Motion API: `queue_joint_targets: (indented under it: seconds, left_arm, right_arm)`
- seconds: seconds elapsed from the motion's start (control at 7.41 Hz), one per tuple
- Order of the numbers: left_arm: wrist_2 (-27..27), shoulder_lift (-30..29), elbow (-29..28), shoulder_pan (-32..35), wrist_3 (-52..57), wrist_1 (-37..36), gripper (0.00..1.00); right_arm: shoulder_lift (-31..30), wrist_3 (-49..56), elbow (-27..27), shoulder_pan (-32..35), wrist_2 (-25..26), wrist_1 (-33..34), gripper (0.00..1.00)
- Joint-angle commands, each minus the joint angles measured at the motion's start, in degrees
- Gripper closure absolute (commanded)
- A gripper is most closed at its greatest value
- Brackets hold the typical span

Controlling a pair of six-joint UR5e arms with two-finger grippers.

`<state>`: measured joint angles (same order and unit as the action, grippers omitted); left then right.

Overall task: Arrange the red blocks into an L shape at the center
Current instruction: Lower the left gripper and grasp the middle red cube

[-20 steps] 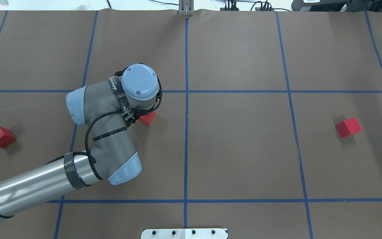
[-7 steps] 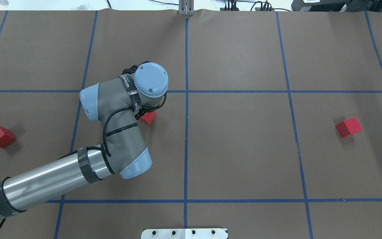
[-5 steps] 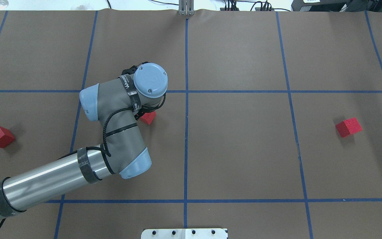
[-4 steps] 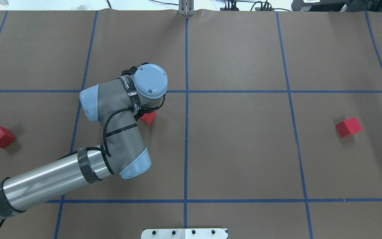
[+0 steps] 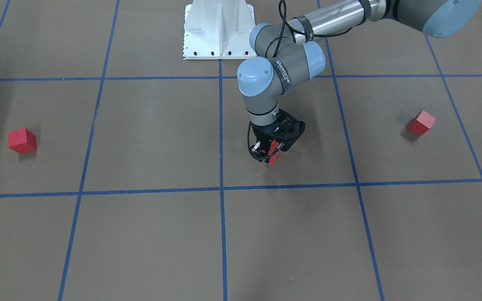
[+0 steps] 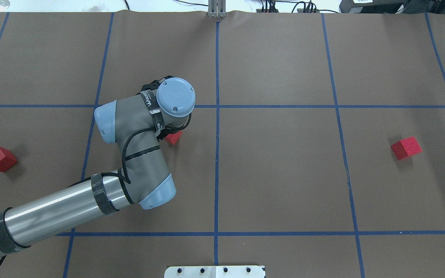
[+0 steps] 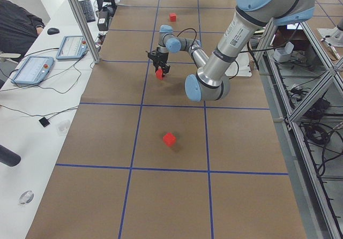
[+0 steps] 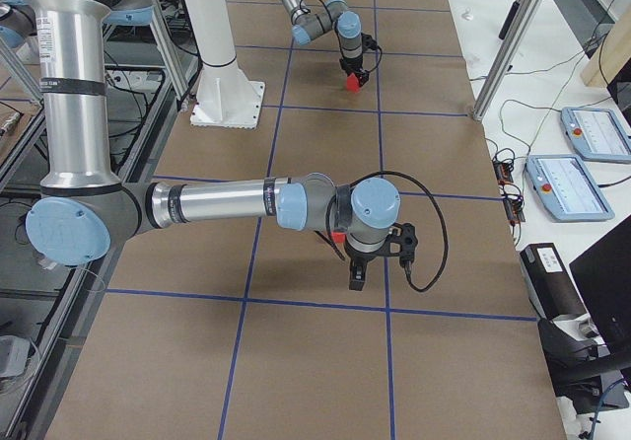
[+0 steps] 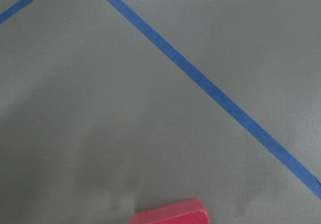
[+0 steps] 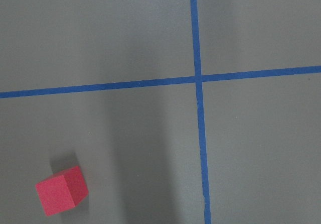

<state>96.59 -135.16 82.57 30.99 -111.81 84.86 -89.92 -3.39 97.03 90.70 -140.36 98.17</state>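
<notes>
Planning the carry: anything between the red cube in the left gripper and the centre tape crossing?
Nothing visible. The small matte red cube sits in the left gripper; only bare brown paper lies between it and the central blue-tape crossing. The left red cube and right red cube lie far off that path.

Red blocks (image 6: 406,148) matte; surface (image 6: 284,173) matte paper; arm tube (image 6: 52,216) shiny metal.

Brown surface (image 6: 276,170), blue grid (image 6: 216,173) — red blocks (image 6: 406,148)

Silver tube (image 6: 52,208); grey joints (image 6: 141,170); pale-blue caps (image 6: 175,96); black left gripper (image 5: 268,156).
</notes>
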Motion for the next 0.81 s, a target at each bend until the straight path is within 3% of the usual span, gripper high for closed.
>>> queue_joint_targets:
  seconds: [0.0,0.27,0.4,0.67]
  left_arm:
    - [-0.1,0.2,2.1,0.3,0.1,-1.0,1.00]
    - [-1.1,-1.8,4.9,0.5,10.1,-4.3,1.00]
    - [-3.6,-4.4,4.6,0.2,19.2,-4.3,1.00]
    - [-3.5,-8.3,2.0,-1.0,36.3,-2.8,1.00]
  right_arm:
    - [0.1,0.0,0.0,0.0,0.0,0.0,0.01]
    - [0.2,0.0,0.0,0.0,0.0,0.0,0.01]
    - [0.2,0.0,0.0,0.0,0.0,0.0,0.01]
    - [0.4,-0.1,-0.1,0.0,0.0,0.1,0.01]
